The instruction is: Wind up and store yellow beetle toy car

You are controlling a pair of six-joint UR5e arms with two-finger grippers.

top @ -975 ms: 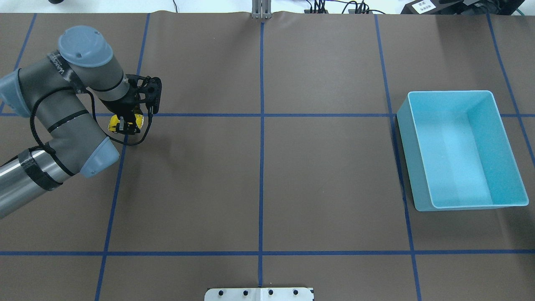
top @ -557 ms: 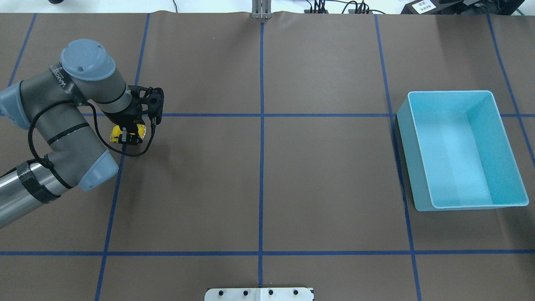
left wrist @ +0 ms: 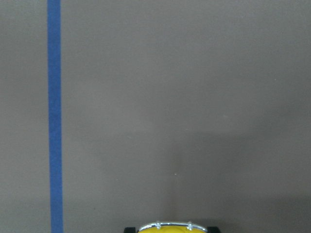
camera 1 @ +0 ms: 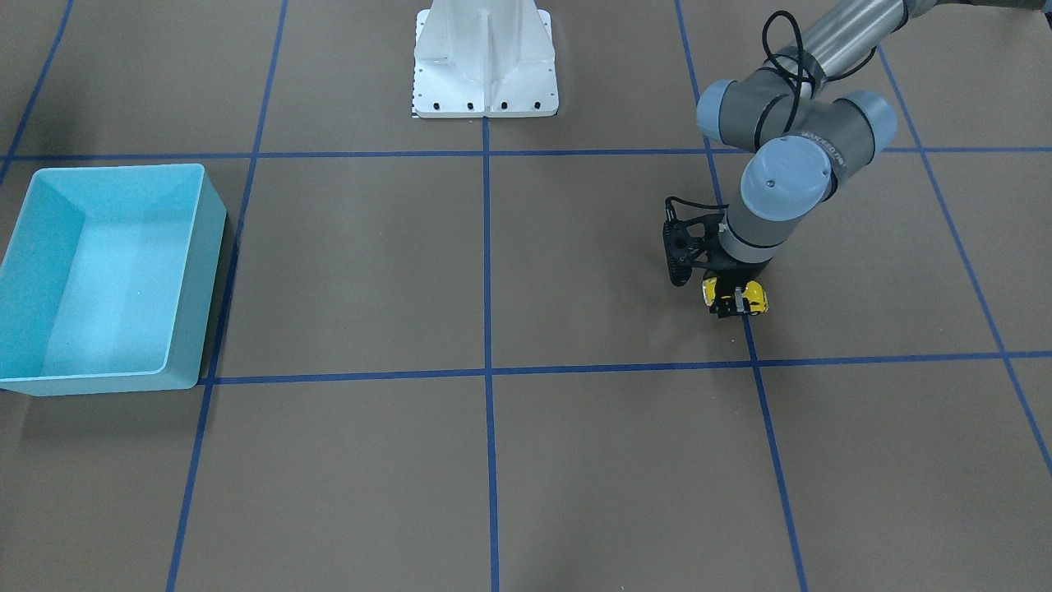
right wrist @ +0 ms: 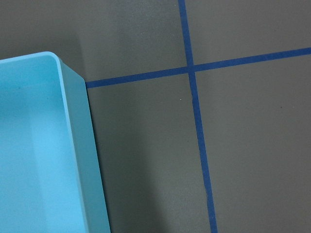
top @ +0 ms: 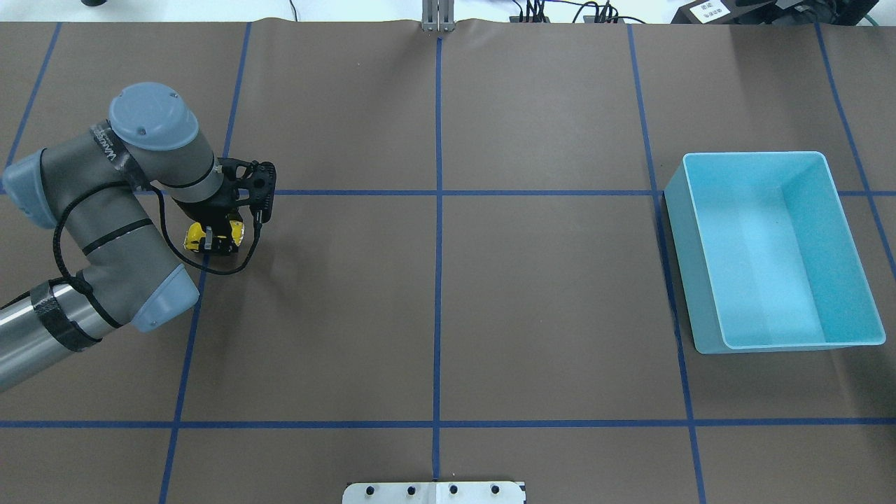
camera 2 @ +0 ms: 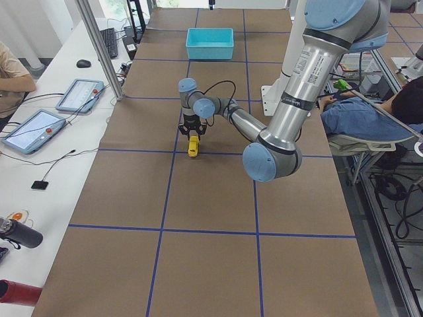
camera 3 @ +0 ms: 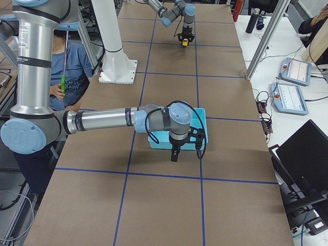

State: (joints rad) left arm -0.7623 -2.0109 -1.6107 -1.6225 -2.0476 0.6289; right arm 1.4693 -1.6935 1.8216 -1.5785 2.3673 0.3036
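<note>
The yellow beetle toy car sits low at the brown table, on the left side by a blue tape line. My left gripper is shut on it from above, fingers across its body. The car also shows in the front-facing view, in the left view and as a yellow edge at the bottom of the left wrist view. My right gripper shows only in the right view, hanging beside the bin; I cannot tell whether it is open.
A light blue bin stands open and empty at the right side of the table; it also shows in the front-facing view and the right wrist view. Blue tape lines grid the brown mat. A white robot base stands at the near edge.
My left gripper has moved back toward the robot's side with the car in it, along the tape line. The bin has not moved.
</note>
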